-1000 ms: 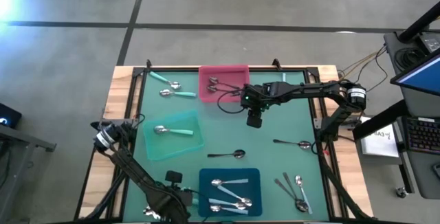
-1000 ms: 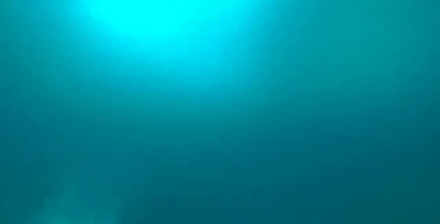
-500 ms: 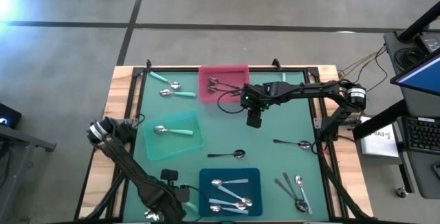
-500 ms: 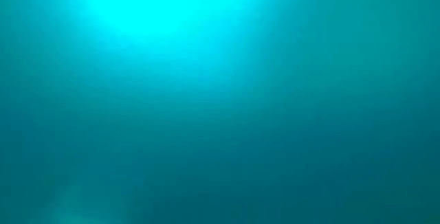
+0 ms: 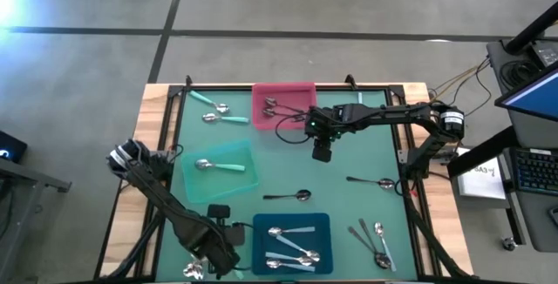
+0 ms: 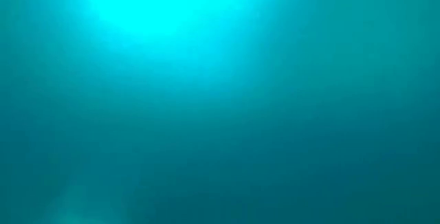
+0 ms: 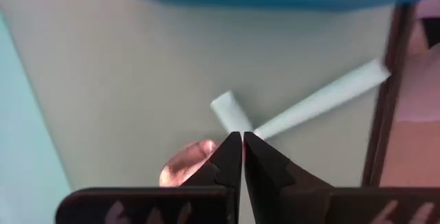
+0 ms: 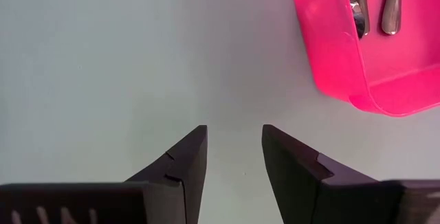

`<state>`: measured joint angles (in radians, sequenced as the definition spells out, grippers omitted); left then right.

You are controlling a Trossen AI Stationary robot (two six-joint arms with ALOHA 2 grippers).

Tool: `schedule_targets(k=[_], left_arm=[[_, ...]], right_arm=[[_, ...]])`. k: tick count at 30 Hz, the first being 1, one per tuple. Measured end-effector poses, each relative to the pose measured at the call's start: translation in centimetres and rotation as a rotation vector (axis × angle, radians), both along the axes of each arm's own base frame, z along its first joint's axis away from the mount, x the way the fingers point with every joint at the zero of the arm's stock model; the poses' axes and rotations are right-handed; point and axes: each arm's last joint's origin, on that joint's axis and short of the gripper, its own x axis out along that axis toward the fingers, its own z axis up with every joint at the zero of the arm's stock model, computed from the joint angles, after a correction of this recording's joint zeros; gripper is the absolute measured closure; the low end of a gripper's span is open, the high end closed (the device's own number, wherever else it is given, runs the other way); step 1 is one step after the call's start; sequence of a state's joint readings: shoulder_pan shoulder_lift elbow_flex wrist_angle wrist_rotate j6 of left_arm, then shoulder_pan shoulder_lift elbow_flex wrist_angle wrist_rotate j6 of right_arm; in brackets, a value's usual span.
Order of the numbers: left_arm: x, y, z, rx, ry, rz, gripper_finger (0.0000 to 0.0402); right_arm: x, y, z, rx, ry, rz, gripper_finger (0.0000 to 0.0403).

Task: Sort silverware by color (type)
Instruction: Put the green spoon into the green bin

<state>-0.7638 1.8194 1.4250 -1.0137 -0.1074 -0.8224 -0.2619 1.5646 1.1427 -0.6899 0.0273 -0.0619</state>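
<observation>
Mint-handled spoons (image 7: pixel 313 104) lie crossed just ahead of the left claw (image 7: pixel 242 157), whose fingers are pressed together over the nearer spoon's handle; whether they pinch it I cannot tell. Beside that claw sits the blue tray (image 5: pixel 323 225) with pale-handled spoons (image 5: pixel 292 232) in it. Over the middle of the green mat (image 5: pixel 366 158) hangs the right claw (image 8: pixel 234 157), fingers apart and empty. Just beyond it is the pink tray (image 8: pixel 337 59), holding three dark spoons (image 8: pixel 357 7).

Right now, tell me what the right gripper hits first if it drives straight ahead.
Probably the bare green mat: the open right gripper points down at it, the pink tray just off to one side.
</observation>
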Motion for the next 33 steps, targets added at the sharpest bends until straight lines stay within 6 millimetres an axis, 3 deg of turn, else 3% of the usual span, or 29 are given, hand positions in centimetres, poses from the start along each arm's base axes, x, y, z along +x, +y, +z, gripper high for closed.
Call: schedule_targets(k=[8,14,24,33], left_arm=[[0.3,-1.2,0.0,-0.039,-0.105,0.009,0.0400],[0.8,-1.2,-1.0,-0.050,-0.089,0.106,0.0371],[-0.6,-3.3,-3.6,-0.220,-0.059,-0.116,0.0274],[-1.6,-2.4,-6.0,-0.135,-0.044,-0.312,0.0235]], right_arm=[[0.0,0.0,0.0,0.000,-0.002,-0.001,0.0271],[0.3,-0.1,0.1,-0.007,-0.028,-0.001,0.0271],[0.4,-0.1,0.2,-0.011,-0.043,-0.001,0.0271],[0.4,-0.1,0.2,-0.011,-0.044,-0.001,0.0271]])
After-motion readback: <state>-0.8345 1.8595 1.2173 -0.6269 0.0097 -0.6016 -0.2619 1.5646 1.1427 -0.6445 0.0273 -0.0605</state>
